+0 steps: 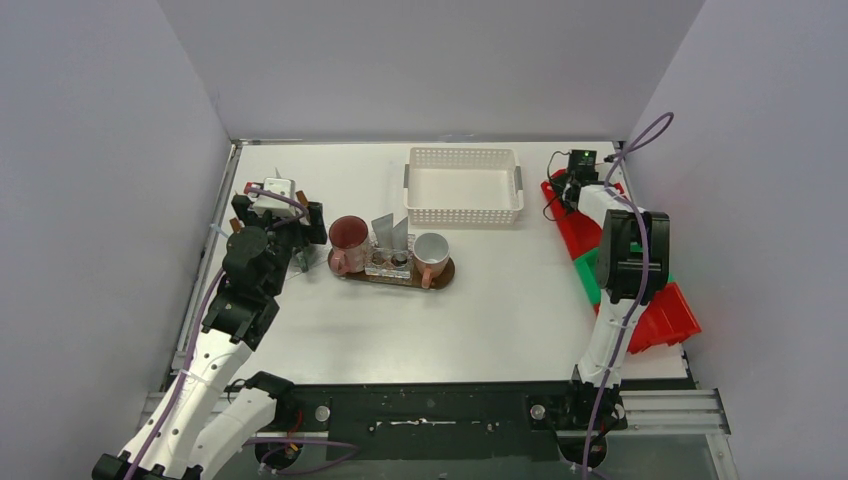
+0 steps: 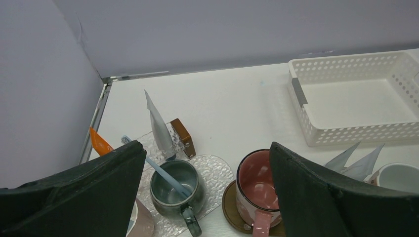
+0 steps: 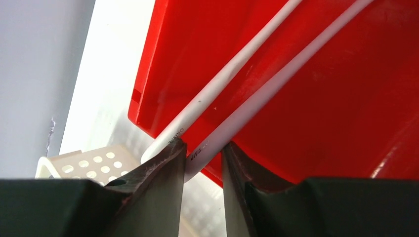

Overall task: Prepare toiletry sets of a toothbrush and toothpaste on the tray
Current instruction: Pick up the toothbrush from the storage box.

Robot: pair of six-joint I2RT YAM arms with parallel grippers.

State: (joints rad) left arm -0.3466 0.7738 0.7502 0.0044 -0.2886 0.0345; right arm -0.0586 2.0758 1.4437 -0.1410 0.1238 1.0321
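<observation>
While the right arm reaches far right over the table, the left one hangs at the far left. White perforated basket sits mid-back with nothing visible in it. Right gripper is down in the red bin, jaws nearly together and apparently clamped on the end of a white toothbrush; a second white toothbrush lies just beside it, against the left finger. Left gripper is wide apart, holding nothing, above the glass tray with the dark green mug, its blue toothbrush and a tapered tube. Wooden tray holds the pink-lined mug, white mug and more tubes. Risks: the neighbouring brush gets dragged out too or snags on the finger. The grip is near the handle tip, so the brush may swing or slip on the lift.
</observation>
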